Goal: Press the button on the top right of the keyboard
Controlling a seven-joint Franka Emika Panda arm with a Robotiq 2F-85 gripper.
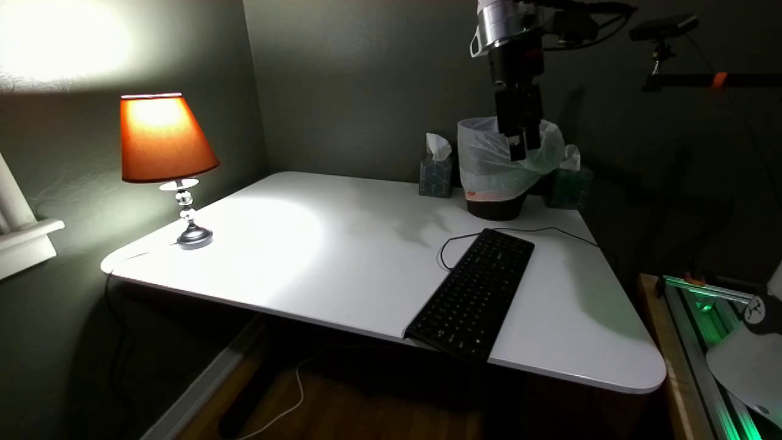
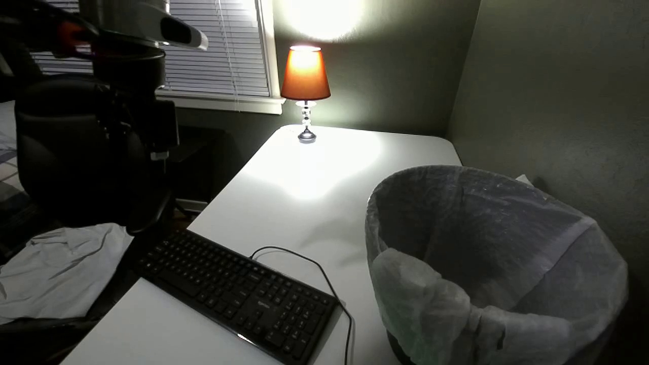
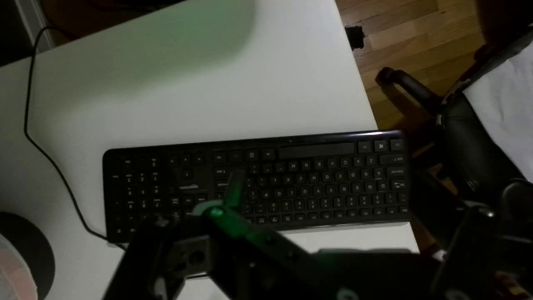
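The long black keyboard (image 1: 473, 293) lies flat on the white table and shows in both exterior views (image 2: 238, 294). One short end sits at the table's edge. In the wrist view the keyboard (image 3: 316, 179) appears upside down, so its top right corner, beyond the number pad, is at the lower left, near the cable. The thin dark cable (image 3: 54, 166) passes that corner. My gripper (image 1: 524, 143) hangs in the air well above the table, pointing down; it also shows in an exterior view (image 2: 139, 142). Its fingers are apart with nothing between them. The near finger hides part of the keyboard's back row in the wrist view.
A bin with a white liner (image 2: 456, 294) stands on the table close to the keyboard's number pad end. Two tissue boxes (image 1: 435, 177) stand beside it at the back. A lit lamp (image 1: 165, 140) stands at the far side. A black chair (image 3: 470, 112) is off the table's edge.
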